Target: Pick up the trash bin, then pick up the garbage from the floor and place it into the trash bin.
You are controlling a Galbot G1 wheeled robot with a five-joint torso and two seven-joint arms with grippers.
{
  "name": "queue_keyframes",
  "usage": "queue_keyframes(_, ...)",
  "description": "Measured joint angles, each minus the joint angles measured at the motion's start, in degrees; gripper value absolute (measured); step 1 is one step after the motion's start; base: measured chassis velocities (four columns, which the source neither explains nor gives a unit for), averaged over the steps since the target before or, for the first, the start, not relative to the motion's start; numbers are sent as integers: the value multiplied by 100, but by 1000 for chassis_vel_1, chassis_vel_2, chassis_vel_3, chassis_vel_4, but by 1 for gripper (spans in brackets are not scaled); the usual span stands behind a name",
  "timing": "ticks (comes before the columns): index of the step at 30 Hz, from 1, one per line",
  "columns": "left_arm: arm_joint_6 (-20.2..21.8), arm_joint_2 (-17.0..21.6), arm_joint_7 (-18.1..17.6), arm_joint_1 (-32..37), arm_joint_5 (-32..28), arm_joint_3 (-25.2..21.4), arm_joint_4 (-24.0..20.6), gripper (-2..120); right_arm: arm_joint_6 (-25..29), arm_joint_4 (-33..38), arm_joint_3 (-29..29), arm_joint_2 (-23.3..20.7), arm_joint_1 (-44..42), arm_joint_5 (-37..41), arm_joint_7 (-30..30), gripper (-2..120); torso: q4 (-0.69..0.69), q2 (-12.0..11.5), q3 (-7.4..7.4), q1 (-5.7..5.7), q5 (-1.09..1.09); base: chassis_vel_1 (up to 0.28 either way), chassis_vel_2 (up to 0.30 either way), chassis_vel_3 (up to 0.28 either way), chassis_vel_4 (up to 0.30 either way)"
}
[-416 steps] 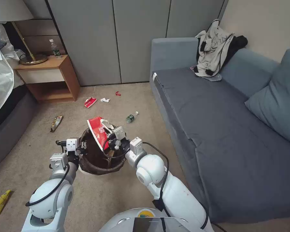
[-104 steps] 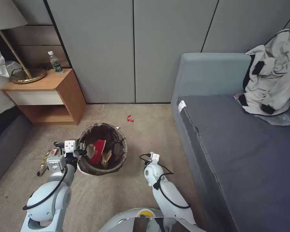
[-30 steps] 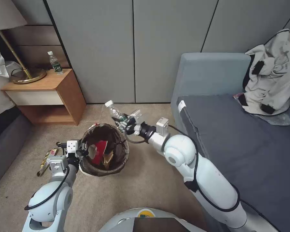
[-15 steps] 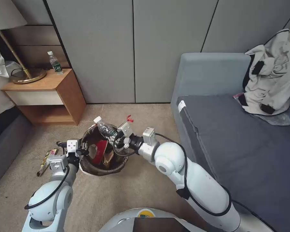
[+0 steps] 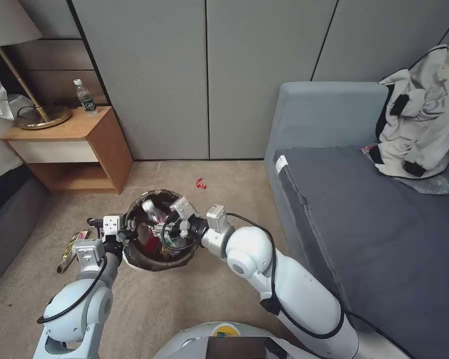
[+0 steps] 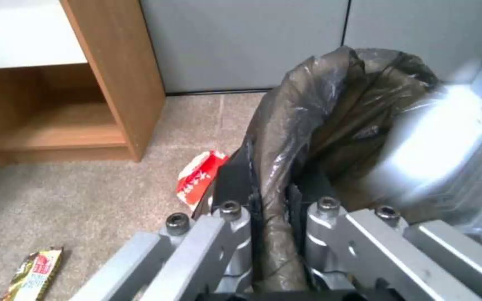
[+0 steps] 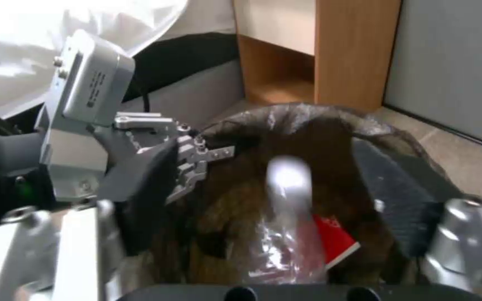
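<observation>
The right gripper [image 5: 160, 230] hangs over the mouth of the trash bin [image 5: 134, 262], reaching in from the right. From the head view its fingers are lost against the dark bag and the clutter inside. The right wrist view settles it: the two fingers [image 7: 397, 200] stand spread wide apart, and the clear plastic bottle [image 7: 285, 225] lies blurred in the gap between them, down inside the bin; whether either pad touches it I cannot tell. Below the bottle a red packet [image 7: 330, 240] lies on the bin's contents.

The left gripper [image 5: 127, 228] is at the bin's near-left rim. The head view gives little more than its position there. The left wrist view shows its fingers [image 6: 235, 234] closed onto the folded bag and rim [image 6: 274, 234], one finger outside and one inside. The right wrist view shows the same clamp from across the bin [image 7: 330, 121], with the left gripper [image 7: 196, 161] biting the rim.

Litter on the carpet differs by view. The head view shows a small red scrap [image 5: 200, 183] beyond the bin, toward the grey cabinet doors [image 5: 204, 80], and a snack wrapper [image 5: 72, 245] to the left of the left arm. The left wrist view shows that wrapper [image 6: 32, 271] and also a red-and-white packet [image 6: 199, 177] on the floor just beside the bin, near the wooden bedside table [image 6: 113, 79].
</observation>
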Motion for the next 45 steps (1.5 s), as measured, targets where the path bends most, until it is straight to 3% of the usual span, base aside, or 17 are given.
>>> queue_keyframes(3, 12, -4, -3, 0, -1, 7, -10, 7, 0, 78, 34, 2, 25, 25, 112, 93, 0, 0, 0, 0, 0, 0, 0, 0, 0)
queue_keyframes(6, 18, -6, -5, -3, -1, 17, -19, 7, 0, 131, 82, -8, 30, 58, 170, 99, 0, 0, 0, 0, 2, 0, 0, 0, 0)
queue_keyframes(15, 22, -25, -19, -16, 22, 46, -20, 7, 19, 385, 273, -15, -17, 210, 513, 100, 0, 0, 0, 0, 2, 0, 0, 0, 0)
queue_keyframes(17, 41, -30, -48, -17, 20, 46, -26, 7, 154, 683, 796, -28, -126, 318, 599, 100, 0, 0, 0, 0, 1, 0, 0, 0, 0)
queue_keyframes(20, 44, -29, -53, -17, 17, 44, -26, 7, 213, 725, 932, -40, -169, 325, 598, 100, 0, 0, 0, 0, 2, 0, 0, 0, 0)
queue_keyframes(22, 54, -28, -65, -17, 8, 32, -28, 7, 471, 837, 1382, -119, -351, 267, 595, 100, 2, 0, 0, 0, 2, 0, 0, 0, 0)
queue_keyframes(29, 92, -37, -77, -28, 17, 18, -17, 7, 1087, 889, 2094, -112, -1060, -542, 669, 100, 0, 0, 0, 0, 1, 0, 0, 0, 0)
queue_keyframes(32, 101, -34, -78, -39, 21, 18, -8, 7, 1385, 891, 2463, -12, -1589, -1278, 633, 100, -2, 0, 0, 0, 2, 0, 0, 0, 0)
queue_keyframes(45, 114, -7, -78, -39, -3, -65, -32, 7, 1920, 1034, 3152, 437, -2868, -2296, 866, 100, 0, 0, 0, 0, 1, 0, 0, 0, 0)
